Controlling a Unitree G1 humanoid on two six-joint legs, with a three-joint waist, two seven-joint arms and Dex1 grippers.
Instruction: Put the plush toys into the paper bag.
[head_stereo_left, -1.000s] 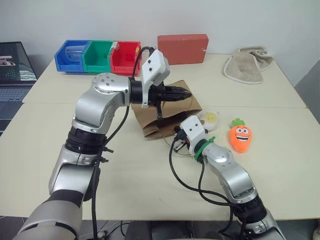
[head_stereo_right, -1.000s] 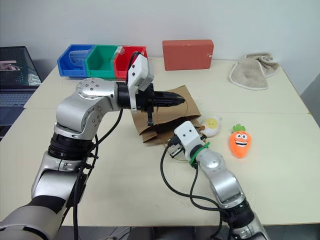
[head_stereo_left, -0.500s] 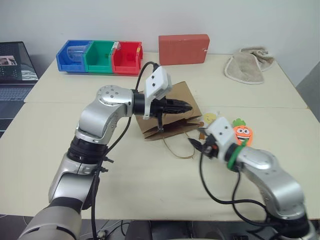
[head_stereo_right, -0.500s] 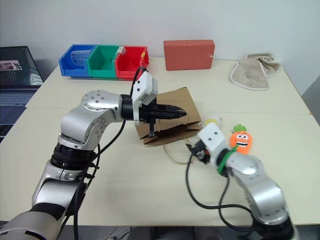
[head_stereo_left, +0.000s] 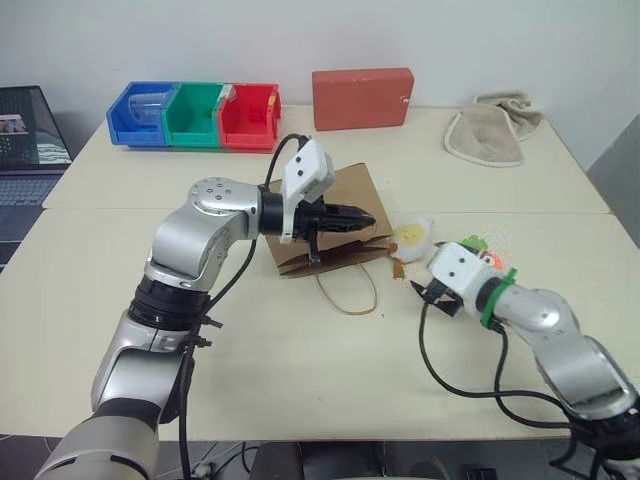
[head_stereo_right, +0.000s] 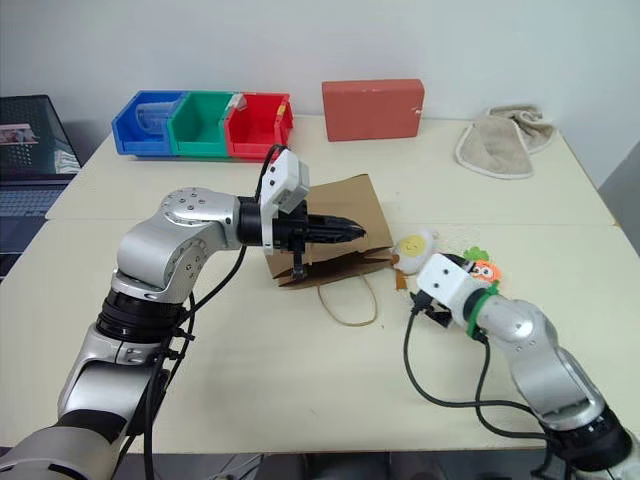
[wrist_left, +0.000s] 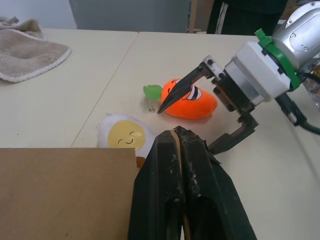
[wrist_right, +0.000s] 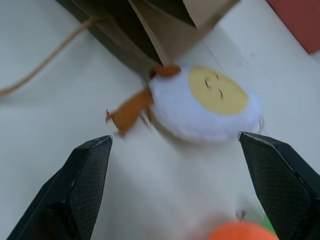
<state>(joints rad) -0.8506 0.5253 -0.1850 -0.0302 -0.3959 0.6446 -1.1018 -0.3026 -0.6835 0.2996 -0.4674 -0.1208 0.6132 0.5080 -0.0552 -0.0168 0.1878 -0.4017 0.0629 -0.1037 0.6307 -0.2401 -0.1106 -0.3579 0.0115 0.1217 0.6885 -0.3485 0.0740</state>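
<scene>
So from my seat: the paper bag (head_stereo_right: 335, 232) is lying on the table (head_stereo_right: 250, 380), mouth toward the robot, one looped handle trailing out onto the tabletop on the near side. My left gripper (head_stereo_right: 352, 232) has its fingers pressed together at the top of the bag near its mouth; I think it's pinching the bag's upper edge, but I can't say for sure from these angles.

The egg toy (head_stereo_right: 416, 246) sits just beside the bag's mouth, face up, brown feet pointing toward the opening and almost touching the paper. The carrot toy (wrist_left: 190, 99) is a bit further out on the right, lying on its side just beyond the egg, partly hidden behind my right arm in the head cameras.

My right gripper (wrist_left: 200, 112) has its fingers spread wide, holding nothing. It's hovering low over the table near both toys; in its wrist view the egg sits between the two fingertips, not touched.

Red box (head_stereo_right: 372, 109), coloured bins (head_stereo_right: 205, 123) and the towel (head_stereo_right: 505, 142) are at the back, well apart from everything.
</scene>
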